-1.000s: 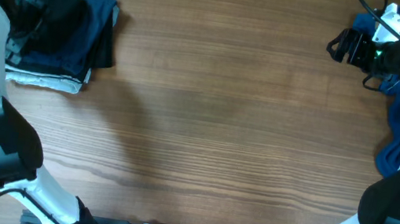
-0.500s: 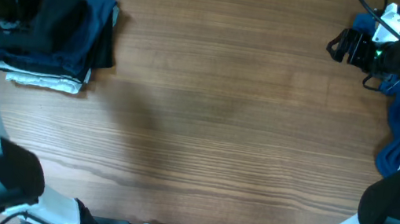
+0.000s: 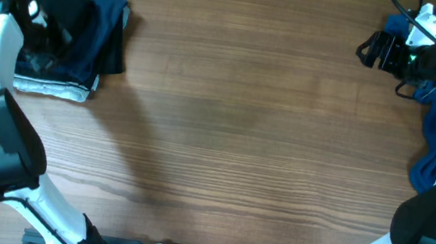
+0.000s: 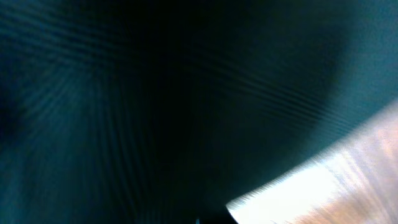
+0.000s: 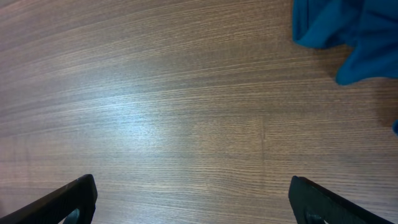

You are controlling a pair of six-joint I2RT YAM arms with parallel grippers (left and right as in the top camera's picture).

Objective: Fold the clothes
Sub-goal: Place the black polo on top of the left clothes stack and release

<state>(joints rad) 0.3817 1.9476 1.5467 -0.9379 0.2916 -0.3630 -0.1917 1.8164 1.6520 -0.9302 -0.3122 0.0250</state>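
1. The left gripper (image 3: 42, 26) has come in from the table's left edge over the last second and now sits on the stack of folded dark garments (image 3: 98, 26) at about 10 o'clock on the table (image 3: 243, 126).
2. Its claw was spread a second ago and is now clenched. Its wrist camera is filled with dark cloth (image 4: 155, 93) pressed close, with a sliver of wood at lower right. The fingers are hidden, so I cannot tell whether they pinch fabric.
3. The stack itself has hardly shifted. Its pale bottom layer (image 3: 50, 89) shows at the near edge.
4. The right gripper (image 3: 372, 48) has not moved. It hovers at 2 o'clock with its claw spread wide and nothing between the fingers, and its own view shows only bare wood there.
5. The bright blue garment (image 3: 421, 170) lies crumpled along the right edge around 3 o'clock, partly under the right arm.
6. Judgement: the left arm is probably pressing or tidying the finished pile. The blue piece looks unfolded, so it likely comes next.
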